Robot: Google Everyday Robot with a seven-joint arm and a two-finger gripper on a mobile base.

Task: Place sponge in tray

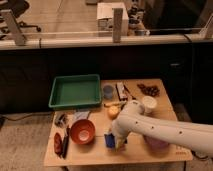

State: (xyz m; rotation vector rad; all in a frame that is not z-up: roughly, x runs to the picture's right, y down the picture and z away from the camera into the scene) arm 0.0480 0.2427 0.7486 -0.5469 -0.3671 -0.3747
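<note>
The dark-blue sponge (109, 140) is raised above the wooden table (95, 155) near its front edge, just right of the orange bowl (82, 131). My gripper (116, 141) hangs at the end of the white arm (150, 129), pointing down right at the sponge and covering its right side. The green tray (54, 95) stands empty at the table's back left, well apart from the gripper.
A light-blue cup (108, 91) stands right of the tray. An orange fruit (114, 111), a white cup (148, 104) and dark grapes (148, 90) sit behind the arm. A purple bowl (158, 144) shows under the arm. Utensils (61, 142) lie at the front left.
</note>
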